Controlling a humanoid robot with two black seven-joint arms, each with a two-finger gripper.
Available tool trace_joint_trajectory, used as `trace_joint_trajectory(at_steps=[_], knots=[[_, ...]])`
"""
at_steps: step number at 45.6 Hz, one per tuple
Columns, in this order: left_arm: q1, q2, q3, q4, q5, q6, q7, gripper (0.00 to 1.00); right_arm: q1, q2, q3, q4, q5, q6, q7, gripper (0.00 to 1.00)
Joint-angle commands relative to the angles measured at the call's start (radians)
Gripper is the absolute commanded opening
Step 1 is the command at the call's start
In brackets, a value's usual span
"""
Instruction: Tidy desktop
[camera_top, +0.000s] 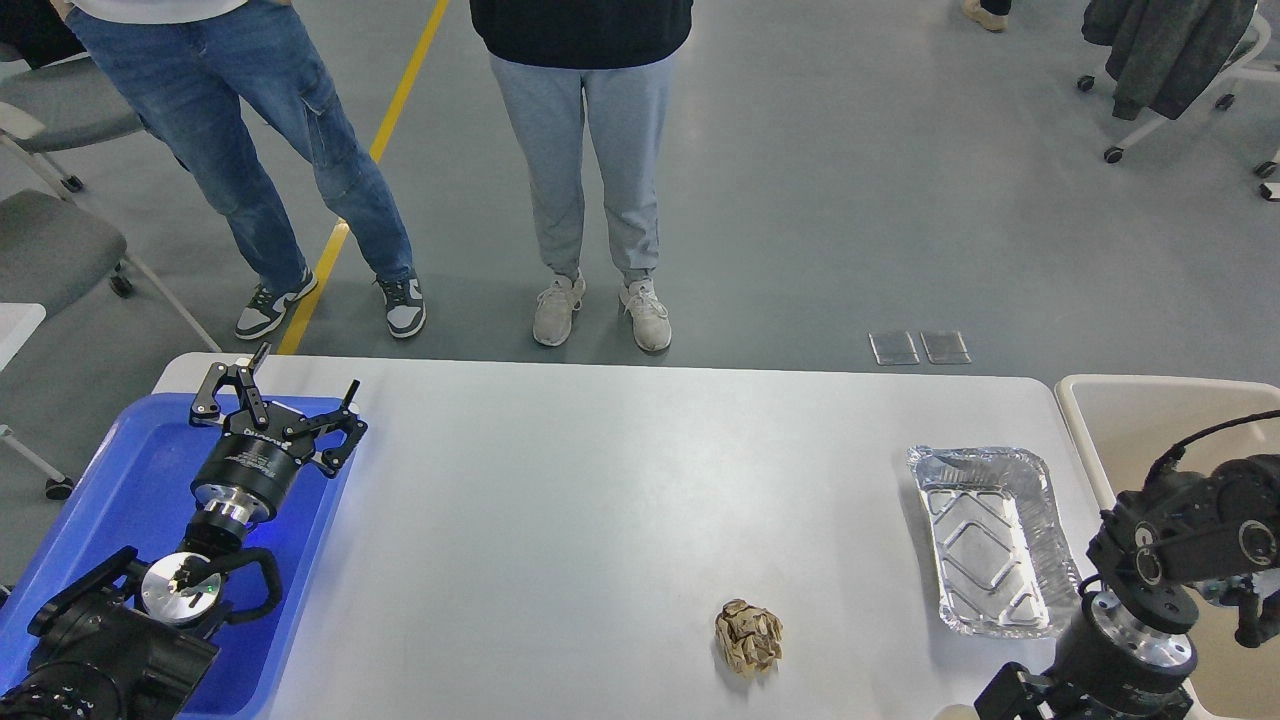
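Observation:
The desktop (600, 480) is a large white-grey tabletop with rounded corners. A crumpled brown paper ball (748, 637) lies on it at the front, right of centre. An empty aluminium foil tray (990, 540) lies near the right edge. My left gripper (300, 375) is open and empty, held over the far right rim of the blue tray (120, 490), well away from the ball. My right arm (1170, 560) is folded at the front right, beside the foil tray. Its fingers cannot be told apart.
The blue plastic tray rests on the table's left end. A beige rimmed bin (1130, 420) stands just off the right end. Two people (580, 180) stand close behind the far edge. Office chairs stand at the far left and far right.

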Motion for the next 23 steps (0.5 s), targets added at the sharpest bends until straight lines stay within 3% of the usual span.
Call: trace_joint_trajectory(at_steps=[1,23], knots=[[0.0,0.0,0.0,0.0,0.0,0.0,0.0,1.0,-0.007,-0.001,0.007,0.0,0.003,0.0,0.0,1.0],[0.0,0.0,0.0,0.0,0.0,0.0,0.0,1.0,-0.031,0.007,0.062,-0.003,0.046,-0.005,0.0,1.0]])
